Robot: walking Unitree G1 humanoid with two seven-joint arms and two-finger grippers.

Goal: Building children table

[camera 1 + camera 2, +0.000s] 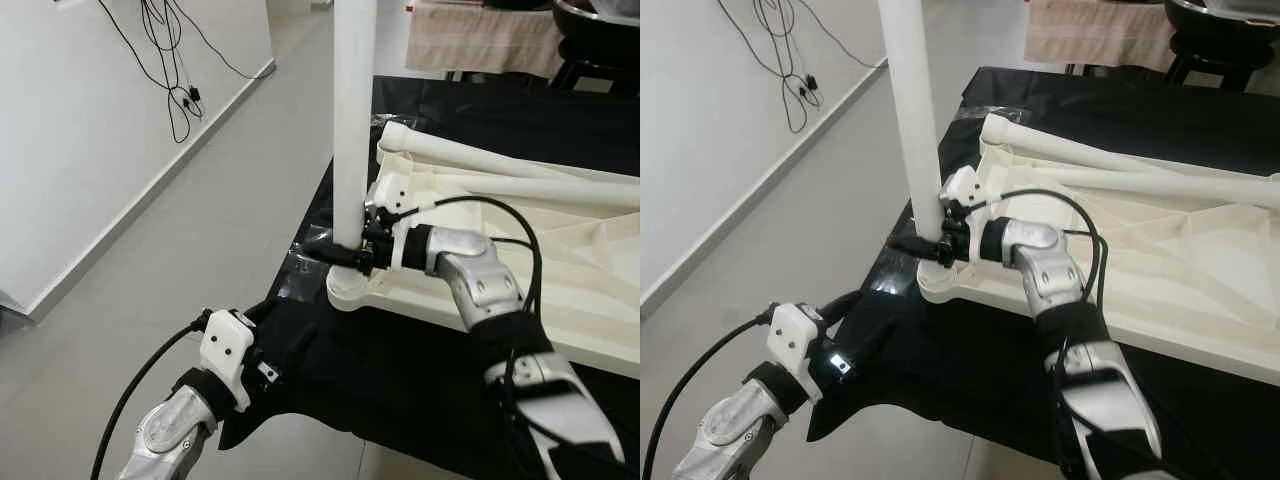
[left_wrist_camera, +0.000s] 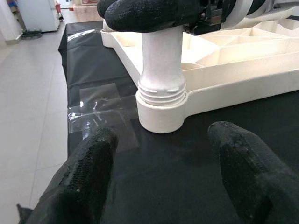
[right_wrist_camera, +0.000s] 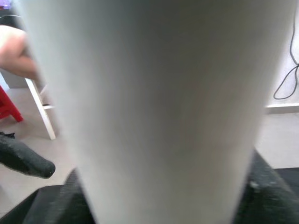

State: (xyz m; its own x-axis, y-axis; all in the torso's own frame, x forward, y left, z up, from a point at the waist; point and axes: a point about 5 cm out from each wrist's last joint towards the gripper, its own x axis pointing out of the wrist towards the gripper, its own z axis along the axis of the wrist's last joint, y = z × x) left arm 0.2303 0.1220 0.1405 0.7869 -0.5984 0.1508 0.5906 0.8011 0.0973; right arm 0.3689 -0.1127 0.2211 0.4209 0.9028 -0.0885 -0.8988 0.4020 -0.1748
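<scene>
Left eye view: right pincer (image 1: 345, 255) around table leg (image 1: 353, 120).

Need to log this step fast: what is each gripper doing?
Left gripper: open, holding nothing.
Right gripper: shut on the upright table leg.

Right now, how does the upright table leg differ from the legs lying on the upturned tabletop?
The upright leg stands vertical in the corner socket; the loose legs lie flat across the tabletop. The right claw is shut on the upright leg near its base; nothing holds the loose legs. Threads still show above the socket. All are white, round, tapered plastic.
</scene>
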